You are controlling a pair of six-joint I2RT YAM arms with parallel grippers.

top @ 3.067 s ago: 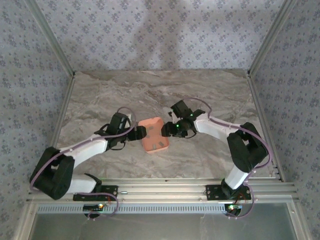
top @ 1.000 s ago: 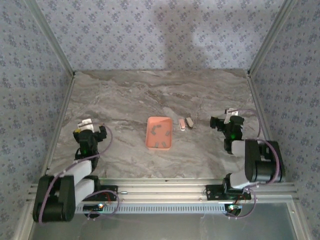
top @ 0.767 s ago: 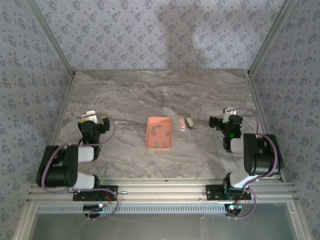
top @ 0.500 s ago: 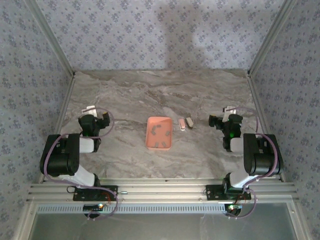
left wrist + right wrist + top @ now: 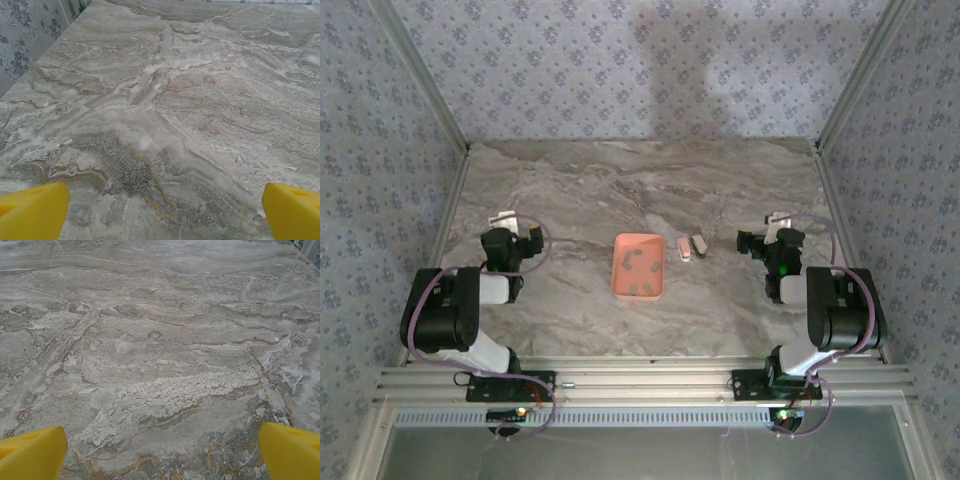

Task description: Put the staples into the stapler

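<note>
Tiny pale pink-and-white mini stapler [image 5: 684, 249] lies on grey marbled worktop [image 5: 620, 190], just right of salmon-orange rect. plastic tray [image 5: 617, 270]; small dark grey staples [image 5: 636, 263] sit inside tray. Yellow left fingers [image 5: 30, 212] spread wide, released, over bare worktop at left; yellow right fingers [image 5: 30, 452] likewise released, at right, well apart from stapler

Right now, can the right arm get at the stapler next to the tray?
Probably yes: bare table lies between the right tool and the stapler, and its jaws stand open.
</note>
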